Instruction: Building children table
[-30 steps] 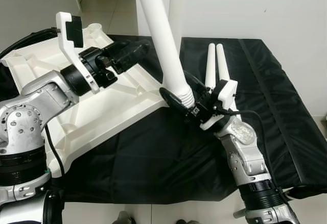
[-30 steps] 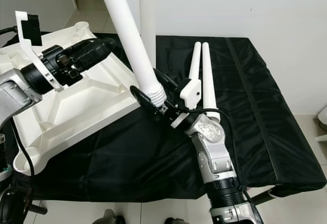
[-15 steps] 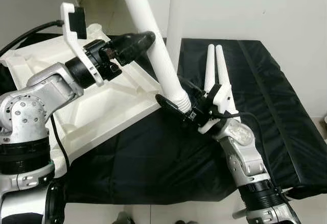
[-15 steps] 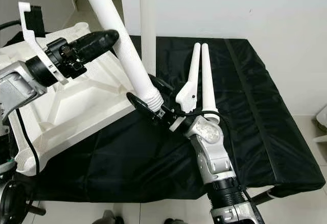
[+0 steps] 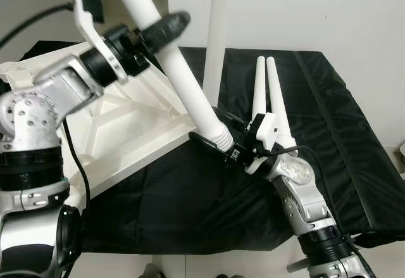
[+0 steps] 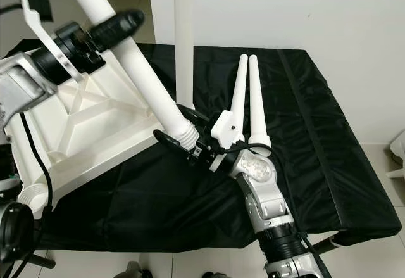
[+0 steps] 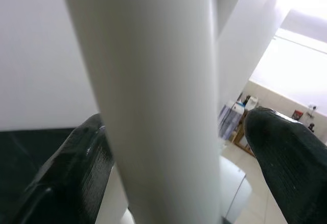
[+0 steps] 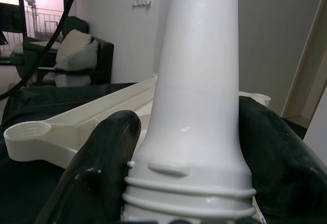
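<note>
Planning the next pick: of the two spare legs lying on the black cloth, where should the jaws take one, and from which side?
Judgement: grip the outer spare leg mid-shaft from above, jaws across its width. The two spare legs lie flat, side by side and nearly touching, on the black cloth, so only the outer sides are free.

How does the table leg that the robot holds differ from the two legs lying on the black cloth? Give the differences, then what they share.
The held leg is raised and tilted, while the two spare legs lie flat on the black cloth. The held leg is gripped by the right gripper near its threaded end, with the left gripper open around it higher up; the spare legs lie untouched, side by side. All three are white, round and tapered.
</note>
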Robot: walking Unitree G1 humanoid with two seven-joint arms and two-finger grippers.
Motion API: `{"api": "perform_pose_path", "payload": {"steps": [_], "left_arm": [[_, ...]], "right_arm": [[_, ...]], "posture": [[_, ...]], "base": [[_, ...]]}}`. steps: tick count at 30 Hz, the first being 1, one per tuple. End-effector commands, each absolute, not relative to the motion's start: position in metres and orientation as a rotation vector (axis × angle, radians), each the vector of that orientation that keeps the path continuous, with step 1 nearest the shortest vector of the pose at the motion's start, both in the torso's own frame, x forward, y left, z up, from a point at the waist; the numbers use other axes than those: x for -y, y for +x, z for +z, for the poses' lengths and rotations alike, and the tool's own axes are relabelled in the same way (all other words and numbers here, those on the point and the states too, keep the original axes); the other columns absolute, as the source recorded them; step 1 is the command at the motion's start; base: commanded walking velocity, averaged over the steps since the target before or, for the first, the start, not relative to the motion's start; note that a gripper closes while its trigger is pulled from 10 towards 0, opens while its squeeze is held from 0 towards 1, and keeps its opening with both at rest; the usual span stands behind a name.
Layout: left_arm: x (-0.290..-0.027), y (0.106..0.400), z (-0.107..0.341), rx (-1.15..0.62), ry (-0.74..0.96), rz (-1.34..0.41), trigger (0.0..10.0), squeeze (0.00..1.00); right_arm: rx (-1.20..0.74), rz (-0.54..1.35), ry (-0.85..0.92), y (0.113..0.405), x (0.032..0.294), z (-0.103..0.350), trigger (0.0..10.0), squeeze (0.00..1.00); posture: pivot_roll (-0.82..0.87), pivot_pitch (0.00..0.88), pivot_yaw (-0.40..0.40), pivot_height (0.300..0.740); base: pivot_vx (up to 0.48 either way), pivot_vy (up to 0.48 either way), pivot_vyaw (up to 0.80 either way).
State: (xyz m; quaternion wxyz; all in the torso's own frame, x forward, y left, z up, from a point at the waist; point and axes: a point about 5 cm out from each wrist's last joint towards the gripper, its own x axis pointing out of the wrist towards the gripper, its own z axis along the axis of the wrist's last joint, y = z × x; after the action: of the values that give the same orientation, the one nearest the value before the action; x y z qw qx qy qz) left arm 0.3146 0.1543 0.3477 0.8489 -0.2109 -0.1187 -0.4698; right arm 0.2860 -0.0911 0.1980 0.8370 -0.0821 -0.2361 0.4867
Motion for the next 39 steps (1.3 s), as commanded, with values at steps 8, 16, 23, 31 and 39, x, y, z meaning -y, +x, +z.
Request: {"api": "perform_pose_path", "payload": {"steps": [8,16,23,31,39], "left_arm": [[-0.158,0.312,0.355,0.305,-0.473,-1.072,4.7,0.00],[-0.154,0.313,0.356,0.316,-0.486,-1.074,0.0,0.00],[-0.147,0.310,0.354,0.296,-0.489,-1.093,0.0,0.00],[-0.144,0.308,0.354,0.263,-0.425,-1.060,10.0,0.00],[-0.140,0.308,0.348,0.199,-0.312,-1.015,10.0,0.00]], "right_arm": [[0.505,1.041,-0.202,0.285,0.092,0.195,10.0,0.00],[0.507,1.028,-0.210,0.288,0.093,0.198,10.0,0.00],[0.451,0.978,-0.249,0.298,0.095,0.195,10.0,0.00],[0.351,0.903,-0.220,0.310,0.101,0.195,10.0,0.64],[0.304,0.876,-0.158,0.318,0.106,0.203,10.0,1.00]], "posture": [[0.02,0.066,-0.009,0.740],[0.02,0.073,-0.014,0.740],[0.03,0.079,-0.019,0.740],[0.03,0.083,-0.020,0.740],[0.03,0.090,-0.023,0.740]], "base": [[0.000,0.000,0.00],[0.000,0.000,0.00],[0.000,0.000,0.00],[0.000,0.000,0.00],[0.000,0.000,0.00]]}}
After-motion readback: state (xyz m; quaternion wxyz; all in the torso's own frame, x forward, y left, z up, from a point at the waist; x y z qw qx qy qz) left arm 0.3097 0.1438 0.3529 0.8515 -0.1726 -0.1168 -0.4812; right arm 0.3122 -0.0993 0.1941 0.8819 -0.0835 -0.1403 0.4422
